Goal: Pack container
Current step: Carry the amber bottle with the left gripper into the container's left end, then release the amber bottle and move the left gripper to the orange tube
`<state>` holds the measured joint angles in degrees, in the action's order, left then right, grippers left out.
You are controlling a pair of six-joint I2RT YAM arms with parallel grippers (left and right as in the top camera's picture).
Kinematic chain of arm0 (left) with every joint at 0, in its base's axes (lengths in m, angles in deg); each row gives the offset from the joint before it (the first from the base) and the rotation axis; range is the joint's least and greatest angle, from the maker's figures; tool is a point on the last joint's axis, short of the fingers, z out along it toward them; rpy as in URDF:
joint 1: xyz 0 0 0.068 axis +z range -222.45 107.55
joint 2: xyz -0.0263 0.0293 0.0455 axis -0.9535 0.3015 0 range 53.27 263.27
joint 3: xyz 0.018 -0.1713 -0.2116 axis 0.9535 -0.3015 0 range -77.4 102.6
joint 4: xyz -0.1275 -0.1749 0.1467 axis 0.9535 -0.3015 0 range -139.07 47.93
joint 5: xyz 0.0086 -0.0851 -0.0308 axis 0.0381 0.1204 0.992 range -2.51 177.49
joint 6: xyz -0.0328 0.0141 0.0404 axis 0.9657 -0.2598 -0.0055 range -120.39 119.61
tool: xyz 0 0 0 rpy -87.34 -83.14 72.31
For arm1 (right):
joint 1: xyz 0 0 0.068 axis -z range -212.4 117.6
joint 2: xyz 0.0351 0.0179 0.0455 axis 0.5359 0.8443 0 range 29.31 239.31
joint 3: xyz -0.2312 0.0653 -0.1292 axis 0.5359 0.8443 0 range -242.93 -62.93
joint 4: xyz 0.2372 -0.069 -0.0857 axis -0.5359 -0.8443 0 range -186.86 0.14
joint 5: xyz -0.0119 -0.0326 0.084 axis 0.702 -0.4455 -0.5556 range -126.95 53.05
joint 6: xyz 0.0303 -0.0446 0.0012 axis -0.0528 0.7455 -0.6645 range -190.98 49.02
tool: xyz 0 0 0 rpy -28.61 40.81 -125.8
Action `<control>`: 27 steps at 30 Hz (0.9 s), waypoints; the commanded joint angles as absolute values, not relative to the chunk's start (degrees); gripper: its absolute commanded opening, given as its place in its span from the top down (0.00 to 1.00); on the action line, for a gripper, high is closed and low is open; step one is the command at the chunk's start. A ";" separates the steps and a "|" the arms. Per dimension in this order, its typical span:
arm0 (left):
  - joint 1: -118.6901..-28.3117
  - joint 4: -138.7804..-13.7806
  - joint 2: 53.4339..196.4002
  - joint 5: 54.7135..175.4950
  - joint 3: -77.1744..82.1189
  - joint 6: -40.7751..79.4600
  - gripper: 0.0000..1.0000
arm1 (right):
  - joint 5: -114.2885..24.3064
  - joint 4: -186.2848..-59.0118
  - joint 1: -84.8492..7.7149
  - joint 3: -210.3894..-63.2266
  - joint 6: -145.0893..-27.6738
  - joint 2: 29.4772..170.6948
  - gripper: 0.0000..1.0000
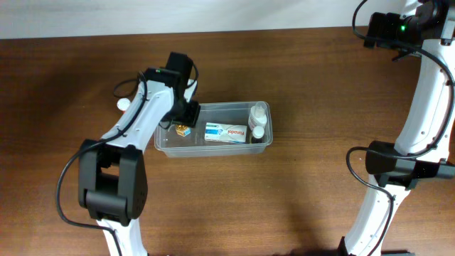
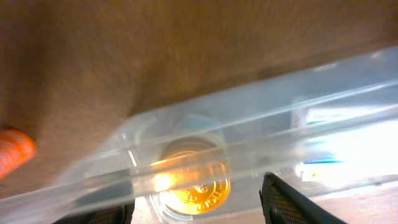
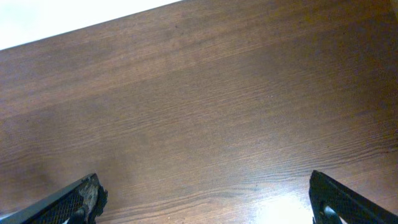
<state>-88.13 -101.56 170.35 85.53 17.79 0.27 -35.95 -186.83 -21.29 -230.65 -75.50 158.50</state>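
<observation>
The container [image 1: 213, 146], a clear rectangular tub, sits mid-table. It holds a white and blue box [image 1: 226, 132], two small white bottles [image 1: 258, 121] at its right end, and a small round golden item [image 1: 183, 130] at its left end. My left gripper [image 1: 186, 114] hovers over the tub's left end. In the left wrist view its fingers [image 2: 196, 198] are spread apart on either side of the golden item [image 2: 193, 186], seen through the blurred tub wall [image 2: 261, 93]. My right gripper [image 1: 378, 30] is at the far right back, open and empty over bare wood [image 3: 205, 193].
A small white object [image 1: 124, 104] lies on the table left of my left arm. An orange thing [image 2: 13, 149] shows at the left edge of the left wrist view. The right arm's base [image 1: 398, 163] stands at the right.
</observation>
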 commanded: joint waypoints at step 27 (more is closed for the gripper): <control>-72.27 -113.86 160.80 79.98 29.77 2.13 0.17 | -36.28 -187.18 -21.11 -230.72 -75.93 158.08 0.02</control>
<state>-73.05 -114.04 161.56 82.87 29.09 3.49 -35.95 -186.83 -21.29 -230.65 -75.52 158.50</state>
